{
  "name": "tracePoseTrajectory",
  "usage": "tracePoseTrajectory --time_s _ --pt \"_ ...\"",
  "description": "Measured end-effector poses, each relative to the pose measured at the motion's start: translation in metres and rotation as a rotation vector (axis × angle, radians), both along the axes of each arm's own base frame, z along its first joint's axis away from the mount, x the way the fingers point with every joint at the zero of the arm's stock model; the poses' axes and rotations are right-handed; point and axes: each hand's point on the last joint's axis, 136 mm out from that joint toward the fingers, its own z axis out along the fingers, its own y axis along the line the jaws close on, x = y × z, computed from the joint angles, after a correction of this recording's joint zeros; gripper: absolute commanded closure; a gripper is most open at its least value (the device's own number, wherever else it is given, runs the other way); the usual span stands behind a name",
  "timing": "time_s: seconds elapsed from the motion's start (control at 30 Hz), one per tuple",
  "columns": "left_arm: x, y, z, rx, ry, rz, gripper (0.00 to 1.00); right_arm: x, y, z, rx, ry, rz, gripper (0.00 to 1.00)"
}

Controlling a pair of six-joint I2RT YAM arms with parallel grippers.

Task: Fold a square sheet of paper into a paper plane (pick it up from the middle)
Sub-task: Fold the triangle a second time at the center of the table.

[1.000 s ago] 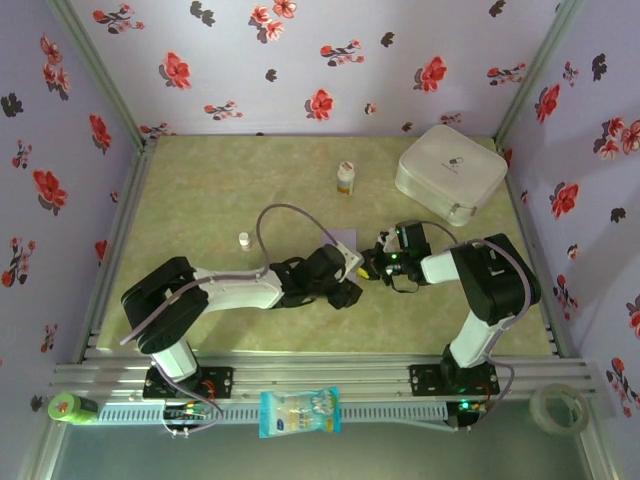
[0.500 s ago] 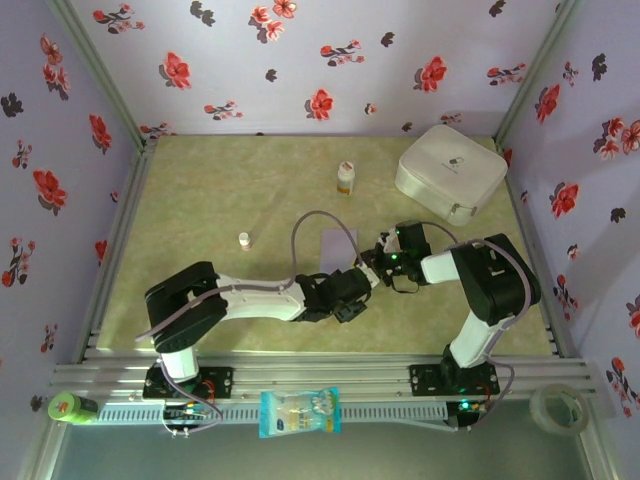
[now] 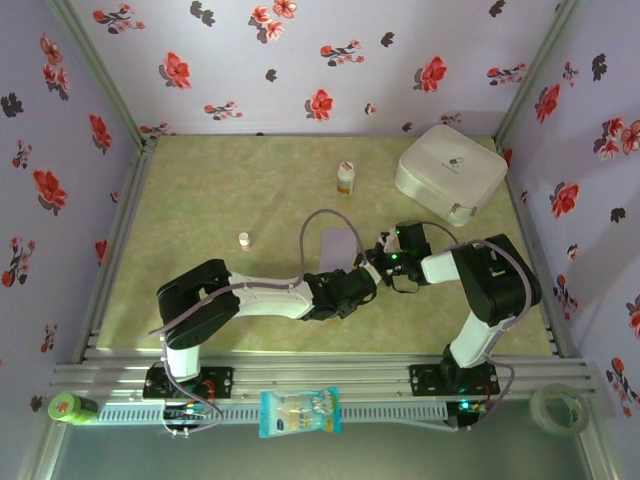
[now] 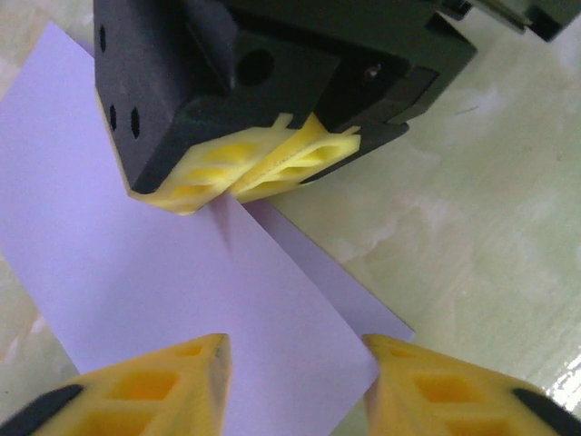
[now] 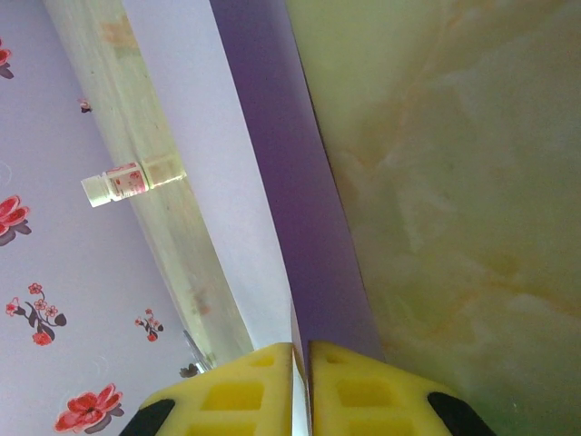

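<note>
- Small white bottle (image 3: 244, 241): one, upright on the table (image 3: 200, 190), well left of the sheet.
- Snack packet (image 3: 300, 412): one, on the front rail between your two arm bases.
- Left gripper (image 4: 295, 368): one, fingers apart, either side of the near corner of the sheet of paper (image 4: 136, 272). You cannot tell whether they touch it.
- Sheet of paper: one, lavender, mid-table between the two grippers. The overhead view gives you a flat purple patch. The left wrist view adds two layers, with a strip of the lower one showing at the right.
- Taller bottle (image 3: 345, 178): one, upright, behind the sheet. That makes two bottles.
- Right gripper (image 4: 241, 177): one, fingers pressed together and clamped on the sheet. The left wrist view shows a short crease running from the pinch. Its own camera shows the paper's thin edge between the tips.
- White case (image 3: 450, 172): one, back right.
- Tape roll (image 3: 558, 405): one, front right, beyond the rail.
</note>
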Motion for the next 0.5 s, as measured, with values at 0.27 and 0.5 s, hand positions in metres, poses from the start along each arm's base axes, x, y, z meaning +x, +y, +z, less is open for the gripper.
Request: tracePoseTrajectory --time_s 0.27,0.5 --pt "0.0 0.0 0.0 0.002 -0.001 0.001 0.97 0.001 0.0 0.001 -0.002 -0.004 -0.003 0.82" --pt "0.0 -0.001 0.001 -0.033 0.038 0.01 1.0 0.005 -0.01 0.011 -0.022 -0.027 -0.035 0.6"
